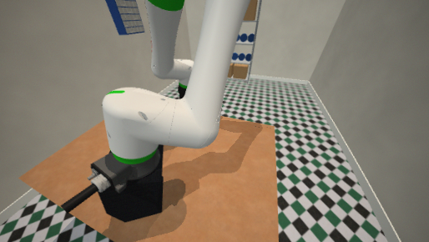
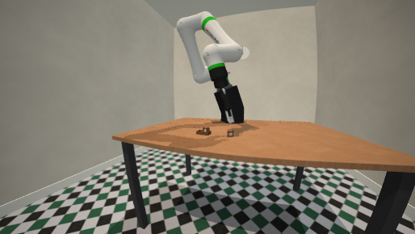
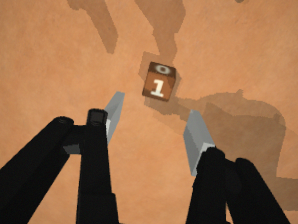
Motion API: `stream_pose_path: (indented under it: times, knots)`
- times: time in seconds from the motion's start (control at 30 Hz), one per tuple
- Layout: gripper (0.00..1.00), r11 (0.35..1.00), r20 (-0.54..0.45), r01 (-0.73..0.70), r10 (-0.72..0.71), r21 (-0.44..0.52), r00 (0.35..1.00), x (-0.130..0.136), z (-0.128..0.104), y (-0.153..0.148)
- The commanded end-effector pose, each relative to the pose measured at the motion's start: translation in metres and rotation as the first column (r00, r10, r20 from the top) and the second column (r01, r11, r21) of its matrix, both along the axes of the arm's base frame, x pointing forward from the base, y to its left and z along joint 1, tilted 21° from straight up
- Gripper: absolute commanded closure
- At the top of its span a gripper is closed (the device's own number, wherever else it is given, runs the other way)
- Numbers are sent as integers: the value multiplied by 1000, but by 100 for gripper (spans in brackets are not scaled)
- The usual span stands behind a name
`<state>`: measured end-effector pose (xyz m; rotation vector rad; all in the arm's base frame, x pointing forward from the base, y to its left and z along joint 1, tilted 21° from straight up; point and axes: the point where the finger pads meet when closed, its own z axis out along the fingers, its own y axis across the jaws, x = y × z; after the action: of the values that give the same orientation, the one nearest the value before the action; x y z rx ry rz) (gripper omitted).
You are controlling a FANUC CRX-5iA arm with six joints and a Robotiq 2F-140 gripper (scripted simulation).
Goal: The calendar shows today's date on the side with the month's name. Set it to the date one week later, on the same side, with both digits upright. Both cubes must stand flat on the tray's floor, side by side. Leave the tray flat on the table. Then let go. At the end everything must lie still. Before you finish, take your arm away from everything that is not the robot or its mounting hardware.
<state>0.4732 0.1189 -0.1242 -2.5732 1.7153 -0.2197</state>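
In the wrist view a small brown cube (image 3: 158, 82) lies alone on the wooden table, showing a white 1 on the near face and a 0 on the face above it. My gripper (image 3: 154, 114) hangs above the table just short of this cube, fingers partly open, nothing between them. In the exterior view the gripper (image 2: 230, 117) points down behind the loose cube (image 2: 230, 132), and the tray (image 2: 203, 132) stands to its left. In the top view the arm hides them.
The robot base (image 1: 131, 184) stands on the table's near end in the top view. A shelf unit (image 1: 244, 42) stands by the far wall. The table's edges (image 2: 258, 155) are far from the cube and tray.
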Motion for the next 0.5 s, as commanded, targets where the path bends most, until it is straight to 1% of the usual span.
stream_pose_path:
  times: [0.0,0.07,0.33,0.47]
  knots:
    - [59,1000,4,6,-6,-26,1000,-1,-1,-2]
    - [59,999,6,9,-8,-41,1000,-1,-1,-3]
    - [59,981,69,34,-21,-189,997,-2,-1,-2]
    - [59,973,102,41,-18,-226,995,-1,-1,3]
